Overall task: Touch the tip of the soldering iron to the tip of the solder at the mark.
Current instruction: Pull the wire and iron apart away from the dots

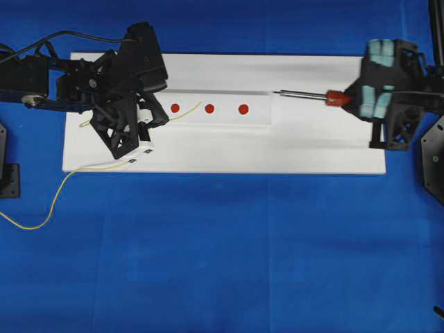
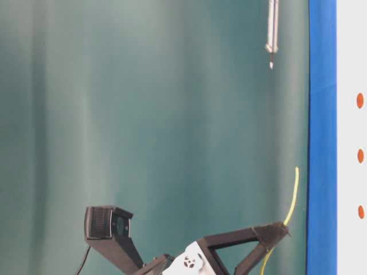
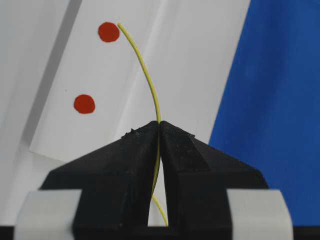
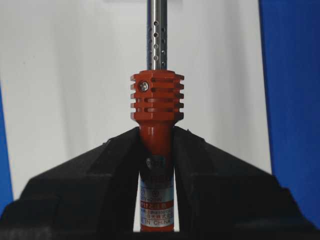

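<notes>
My left gripper [image 1: 165,119] [image 3: 159,125] is shut on the thin yellow solder [image 1: 186,112] [image 3: 147,75]. The solder curves up from the fingertips, and its tip hovers beside the middle of three red marks [image 1: 209,108] [image 3: 108,32], held above the board [image 2: 293,195]. Its long tail trails off the board's left edge. My right gripper [image 1: 352,98] [image 4: 156,132] is shut on the soldering iron [image 1: 338,98] [image 4: 156,97], just behind the orange collar. The iron's metal shaft [image 1: 298,94] [image 2: 272,46] points left, and its tip stops right of the right mark [image 1: 243,109], well apart from the solder tip.
A white board [image 1: 312,149] lies on the blue cloth, and the marks sit on a raised white strip [image 1: 260,114] on it. Black stands sit at the left [image 1: 8,173] and right [image 1: 433,159] edges. The left arm [image 1: 104,83] covers the board's left end.
</notes>
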